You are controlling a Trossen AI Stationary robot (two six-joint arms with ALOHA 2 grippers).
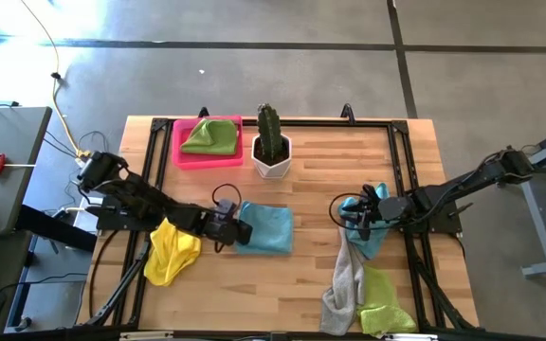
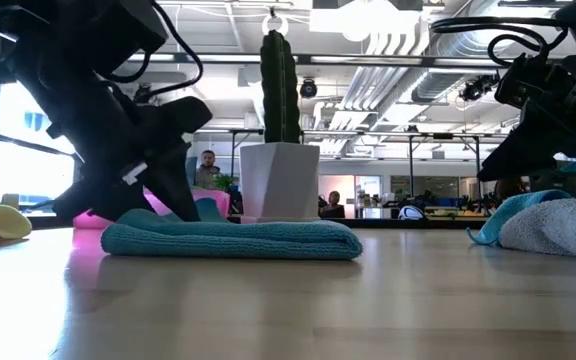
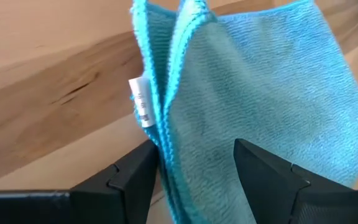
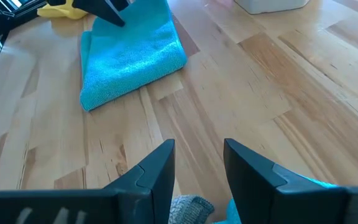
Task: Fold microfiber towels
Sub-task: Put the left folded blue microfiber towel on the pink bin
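The folded blue towel (image 1: pixel 265 228) lies flat on the wooden table (image 1: pixel 311 284), just in front of the white pot (image 1: pixel 272 161) that holds the cactus (image 1: pixel 270 131). Seen level from the low view, this towel (image 2: pixel 233 238) is a neat, low stack of layers with the pot (image 2: pixel 279 181) behind it. The left gripper (image 1: pixel 238 229) is at the towel's edge on the side away from the pot's right. In the left wrist view its fingers (image 3: pixel 132 180) are parted astride the doubled edge of the towel (image 3: pixel 260 106), where a small white label (image 3: pixel 141 101) shows; the jaws are not pressed on the cloth.

The yellow towel (image 1: pixel 171 252) lies crumpled to the left of the folded one, farther from the pot, under the left arm. A lime green towel (image 1: pixel 211 137) sits in the pink tray (image 1: pixel 187 154) just left of the pot.

To the right of the pot and nearer the front edge, a second blue towel (image 1: pixel 372 232) lies bunched beneath the right gripper (image 1: pixel 354 217). A grey towel (image 1: pixel 347 280) trails from it toward the front edge, and another lime green towel (image 1: pixel 384 301) lies beside the grey one. In the right wrist view the right gripper's fingers (image 4: pixel 154 171) stand apart with bare table between them, holding nothing, with grey towel (image 4: pixel 191 208) just below them and the folded blue towel (image 4: pixel 129 53) well ahead
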